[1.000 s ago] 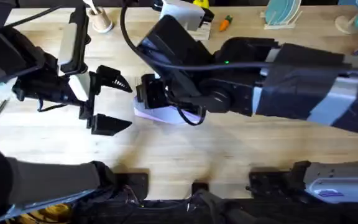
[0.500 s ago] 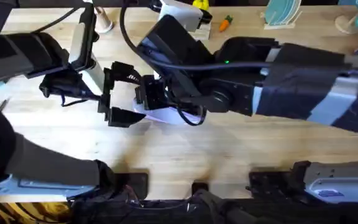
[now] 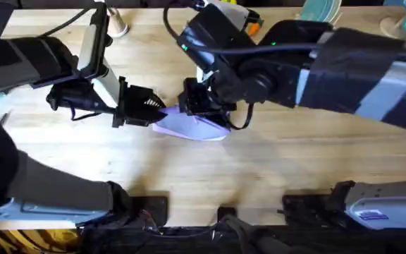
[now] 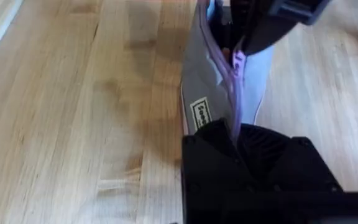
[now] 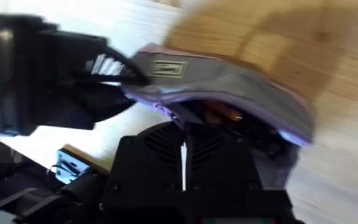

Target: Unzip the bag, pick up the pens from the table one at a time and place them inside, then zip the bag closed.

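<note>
Left end effector (image 3: 157, 113) pinches bag (image 3: 189, 127) end mid-surface (image 3: 259, 176); right end effector (image 3: 196, 106) clamped at zipper. Anchor firmly, pull straight along zipper line, keep fabric taut.

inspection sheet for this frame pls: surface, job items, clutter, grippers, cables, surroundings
Surface: light wooden table, bare in the front half.
Job's things: lilac bag at mid-table, held at its left end; something orange shows inside its opening, identity unclear. No loose pen made out.
Clutter: orange carrot toy, teal rack and pale cup-like item along the far edge.
Grippers: left gripper shut on the bag's end; right gripper at the zipper side, grip cannot be told.
Cables: black cable looping over the right arm.
Surroundings: dark equipment along the table's front edge, a yellow item at the front left.
</note>
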